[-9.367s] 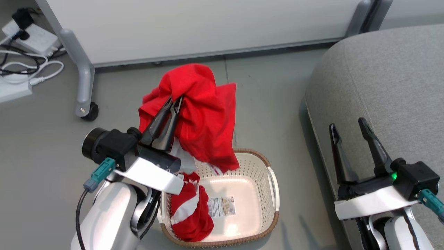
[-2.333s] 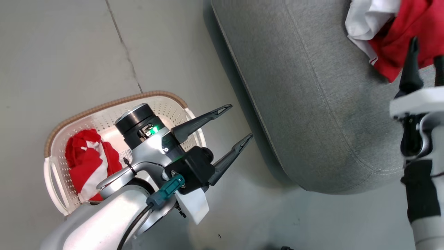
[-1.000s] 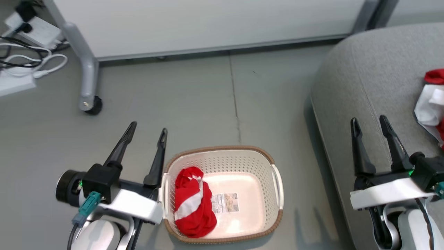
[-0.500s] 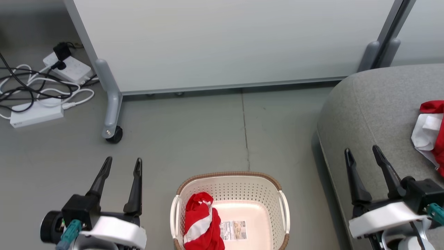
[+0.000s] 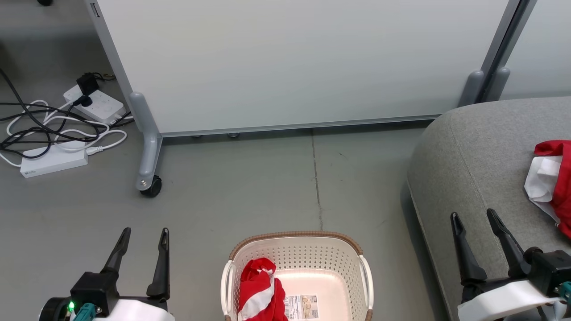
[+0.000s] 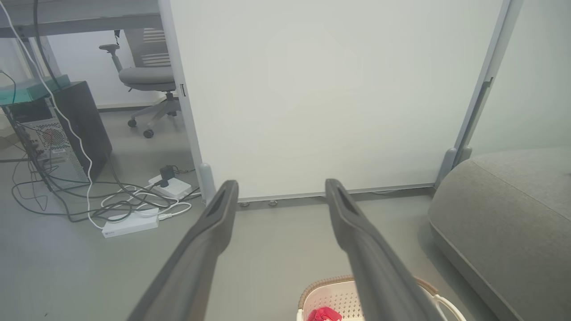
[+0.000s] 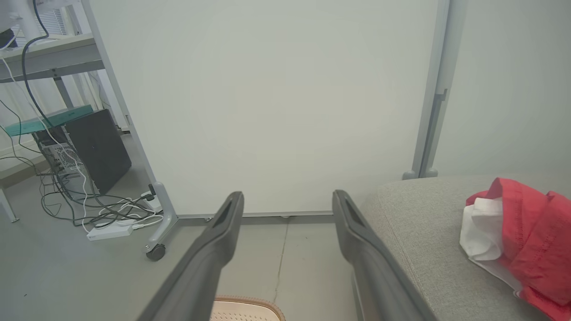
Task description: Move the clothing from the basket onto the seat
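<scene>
One red garment already lay on the grey seat. A striped piece sat bunched against the left wall of the basket. The left gripper over the floor and the right gripper over the seat's edge hung empty, fingers spread wide. Next, I reckoned, the left one had to dip in and pinch that remaining piece.

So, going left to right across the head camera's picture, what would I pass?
Power strips → left gripper → basket → right gripper → red and white clothing lying on the seat.
</scene>
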